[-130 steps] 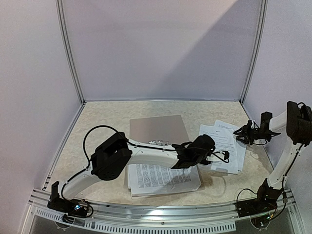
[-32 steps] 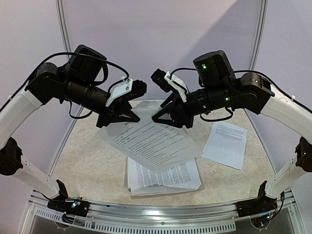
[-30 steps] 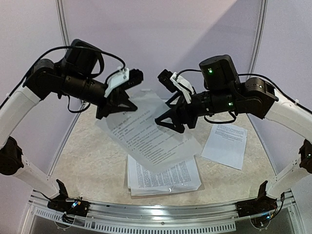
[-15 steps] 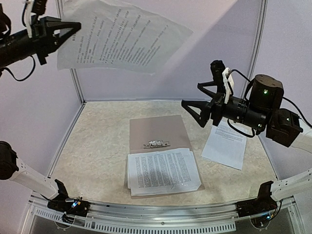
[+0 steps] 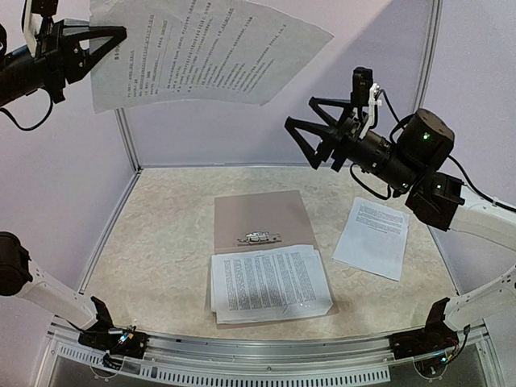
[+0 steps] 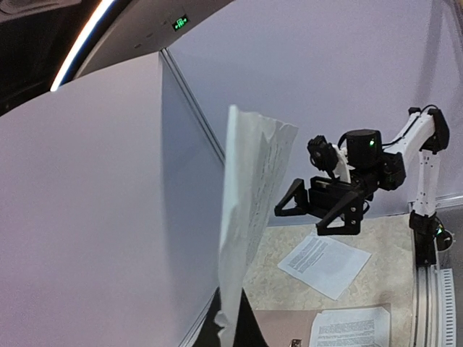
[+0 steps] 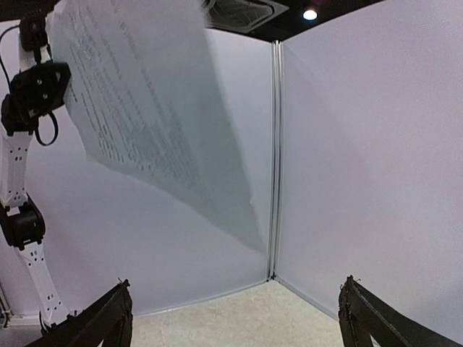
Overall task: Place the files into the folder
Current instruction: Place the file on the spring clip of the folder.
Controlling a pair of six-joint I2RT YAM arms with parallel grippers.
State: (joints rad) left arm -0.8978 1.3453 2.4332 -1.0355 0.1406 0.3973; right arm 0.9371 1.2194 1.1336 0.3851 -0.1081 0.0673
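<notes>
While one folder (image 5: 258,210) lies flat on the worktop (image 5: 169,242) with a stack of files (image 5: 270,284) on its near half, one loose sheet (image 5: 372,238) rests to its right. Left gripper (image 5: 115,36) pinches one raised sheet (image 5: 201,48) overhead; right gripper (image 5: 299,111) gapes apart, empty.

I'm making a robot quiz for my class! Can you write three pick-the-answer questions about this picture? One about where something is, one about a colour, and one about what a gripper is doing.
1. Where is the sheet that the left gripper holds?
A) flat on the floor
B) high in the air
C) inside a box

2. What colour is the folder cover?
A) green
B) red
C) tan-brown

3. How is the right gripper?
A) open and empty
B) shut on a pen
C) shut on a cup

Answers:
1 B: the sheet hangs far above the table, pinched at one edge.
2 C: the bare upper half is dull tan.
3 A: its jaws stand wide apart with nothing between them.
</notes>
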